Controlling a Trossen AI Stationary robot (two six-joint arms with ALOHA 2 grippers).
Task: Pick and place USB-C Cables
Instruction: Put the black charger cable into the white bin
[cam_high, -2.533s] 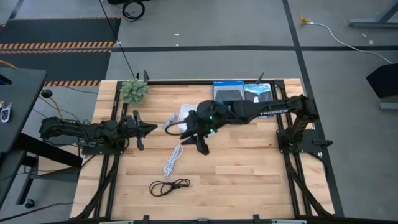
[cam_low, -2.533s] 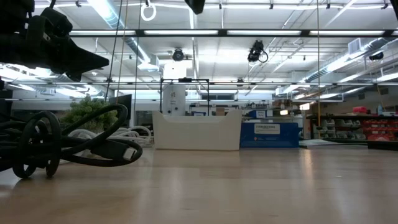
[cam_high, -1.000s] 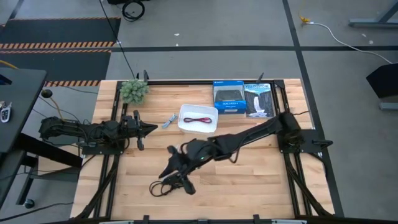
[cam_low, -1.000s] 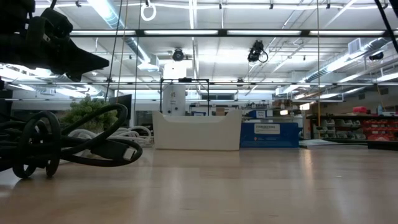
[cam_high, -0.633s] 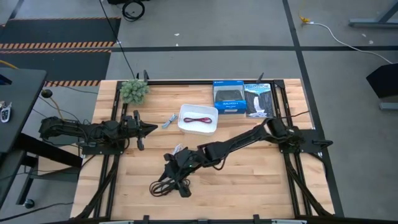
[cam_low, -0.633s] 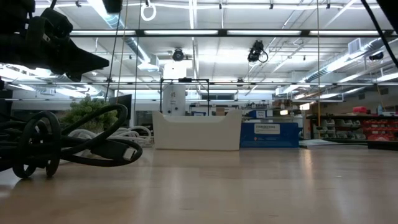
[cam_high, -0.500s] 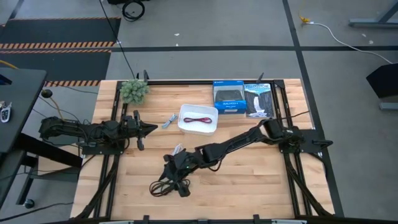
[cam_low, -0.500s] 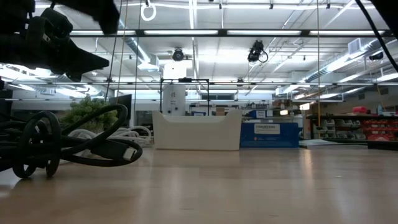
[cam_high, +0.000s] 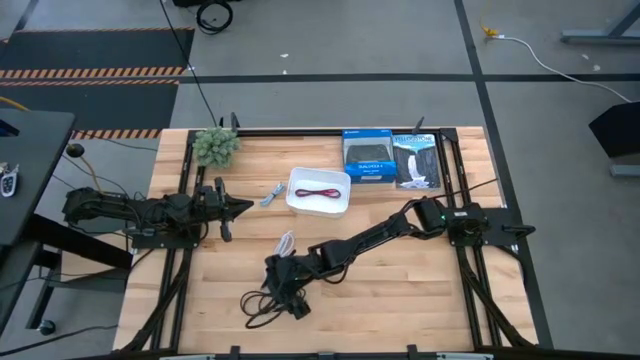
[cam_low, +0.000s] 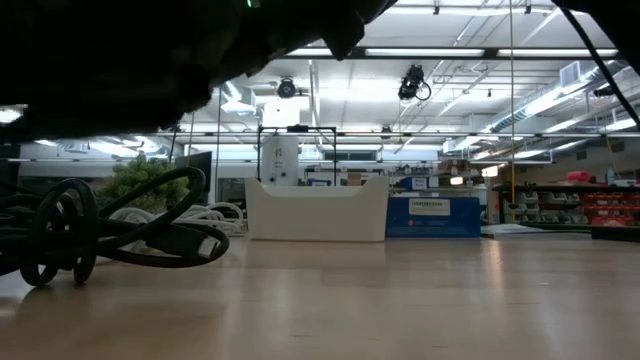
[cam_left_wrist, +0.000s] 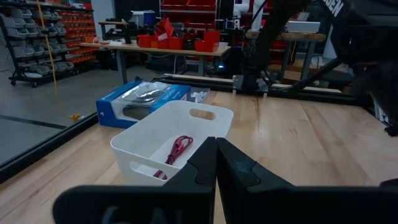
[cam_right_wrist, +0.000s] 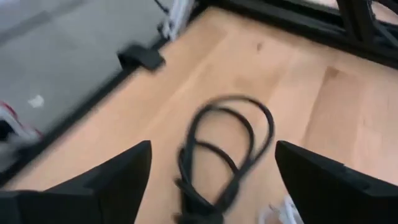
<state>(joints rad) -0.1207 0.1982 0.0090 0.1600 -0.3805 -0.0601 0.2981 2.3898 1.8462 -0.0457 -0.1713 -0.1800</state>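
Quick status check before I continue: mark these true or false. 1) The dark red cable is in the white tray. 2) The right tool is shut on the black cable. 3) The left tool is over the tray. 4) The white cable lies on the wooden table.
1) True: the thin dark red coiled cable lies inside the white rounded plastic tray.
2) False: the right tool is open, fingers apart, above the black coiled cable.
3) False: the left tool waits shut at the table's left side, apart from the tray.
4) True: the white coiled cable rests on the bare wooden table, beside the right arm.
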